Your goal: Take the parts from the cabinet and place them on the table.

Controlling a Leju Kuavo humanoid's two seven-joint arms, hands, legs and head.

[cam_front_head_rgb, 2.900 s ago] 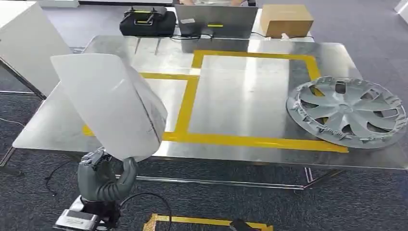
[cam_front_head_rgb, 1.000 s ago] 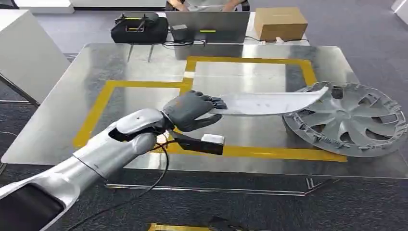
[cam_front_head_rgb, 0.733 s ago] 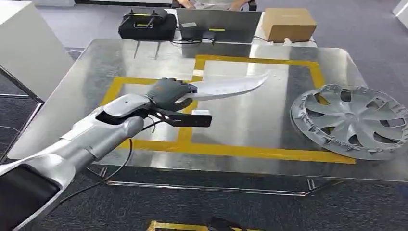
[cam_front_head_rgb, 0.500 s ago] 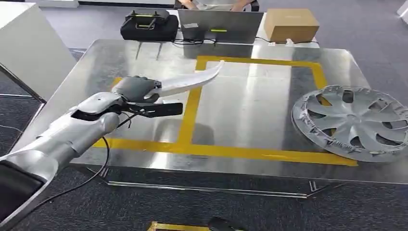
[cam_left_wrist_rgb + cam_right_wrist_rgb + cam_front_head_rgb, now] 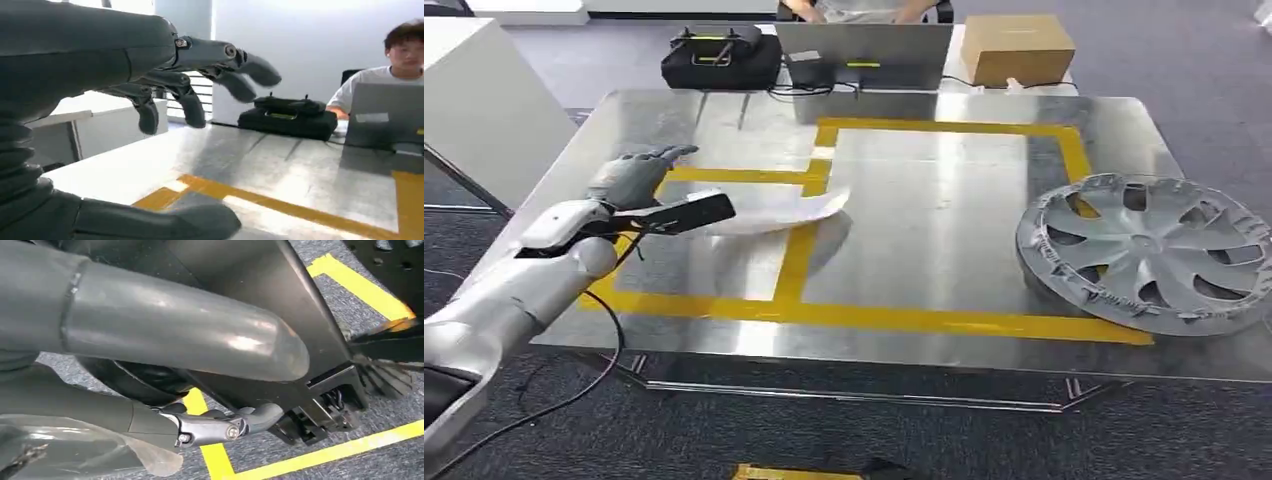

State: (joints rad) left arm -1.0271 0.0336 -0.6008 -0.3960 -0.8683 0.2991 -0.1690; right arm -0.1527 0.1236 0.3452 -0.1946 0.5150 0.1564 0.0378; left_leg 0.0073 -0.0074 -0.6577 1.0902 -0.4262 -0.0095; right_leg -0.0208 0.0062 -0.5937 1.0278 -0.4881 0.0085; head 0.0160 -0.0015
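Observation:
A thin white curved panel part is coming down onto the steel table, across the yellow tape near the table's left half. My left hand hovers just left of the panel with its fingers spread and nothing in it. In the left wrist view the left hand has its fingers apart above the tabletop. A silver hubcap rests at the table's right end. My right hand hangs over the floor, holding nothing, with thumb and fingers apart.
A black case, a laptop and a cardboard box line the far edge. A person sits behind the laptop. A white cabinet stands to the left. Yellow tape marks rectangles on the table.
My left arm swung the white panel from the right of the table to the left and lowered it. The hand let go, and the panel is now coming down onto the table.

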